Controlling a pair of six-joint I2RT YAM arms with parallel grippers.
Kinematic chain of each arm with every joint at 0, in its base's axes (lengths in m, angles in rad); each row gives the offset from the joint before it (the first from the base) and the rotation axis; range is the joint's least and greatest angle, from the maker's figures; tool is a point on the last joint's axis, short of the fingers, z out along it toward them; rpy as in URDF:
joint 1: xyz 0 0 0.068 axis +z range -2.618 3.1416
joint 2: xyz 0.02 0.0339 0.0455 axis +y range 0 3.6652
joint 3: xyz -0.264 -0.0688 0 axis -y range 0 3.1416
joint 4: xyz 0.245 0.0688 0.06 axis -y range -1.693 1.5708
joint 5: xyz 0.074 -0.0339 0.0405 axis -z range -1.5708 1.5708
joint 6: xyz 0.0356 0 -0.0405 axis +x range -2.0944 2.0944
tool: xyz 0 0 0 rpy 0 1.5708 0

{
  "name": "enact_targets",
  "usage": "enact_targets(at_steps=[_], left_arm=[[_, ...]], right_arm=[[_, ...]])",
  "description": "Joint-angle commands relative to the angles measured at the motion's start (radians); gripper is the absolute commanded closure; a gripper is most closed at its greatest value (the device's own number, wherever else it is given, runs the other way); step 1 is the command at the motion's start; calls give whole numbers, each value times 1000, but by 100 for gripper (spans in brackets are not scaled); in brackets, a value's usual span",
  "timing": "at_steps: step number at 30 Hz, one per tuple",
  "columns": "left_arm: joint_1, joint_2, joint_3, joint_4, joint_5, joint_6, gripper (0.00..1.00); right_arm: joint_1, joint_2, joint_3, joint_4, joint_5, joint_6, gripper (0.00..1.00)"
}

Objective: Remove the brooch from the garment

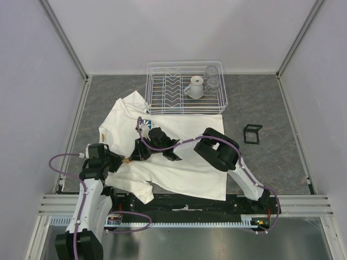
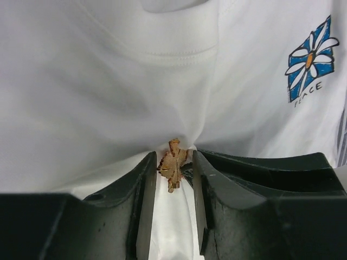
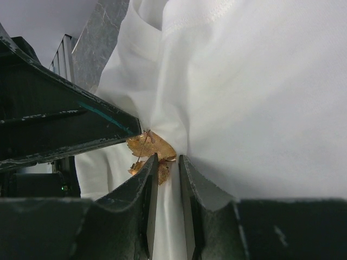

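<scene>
Brooch (image 2: 173, 162) looks light, thin, snag-prone; shirt (image 2: 108, 81) soft. My left hand (image 2: 174, 157) sits released around it, my right hand (image 3: 168, 158) pinches shirt beside it. I'd grip the leaf's edges.

Right claw (image 3: 168, 158) pinches garment (image 3: 260, 97) fold beside brooch (image 3: 150, 145)

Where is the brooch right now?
The brooch sits on the white T-shirt, lower left in the top view, between the fingertips of the left gripper, with the right gripper pinching cloth right beside it.
</scene>
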Motion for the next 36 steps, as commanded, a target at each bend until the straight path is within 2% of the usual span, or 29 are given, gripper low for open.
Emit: enact_targets(at_steps=[1, 5, 13, 15, 17, 20, 28, 36], left_arm=[[0, -78, -6, -30, -71, -72, 62], [-1, -126, -9, -47, -73, -75, 64], [0, -78, -17, -29, -65, -68, 73], [0, -68, -10, -52, -70, -66, 71], [0, -54, 13, -84, -72, -72, 65], [0, -49, 29, -127, -119, -95, 64], [0, -38, -6, -98, -84, -126, 65], [0, -48, -31, -18, -47, -120, 73]], right_arm=[[14, 29, 27, 20, -15, 3, 70], [14, 29, 30, 19, -15, 5, 70], [14, 32, 33, 19, -19, 6, 70], [14, 32, 35, 19, -21, 6, 70], [14, 32, 35, 19, -21, 5, 70], [14, 34, 37, 20, -24, 6, 71], [14, 34, 38, 19, -22, 6, 70], [14, 34, 40, 17, -25, 6, 71]])
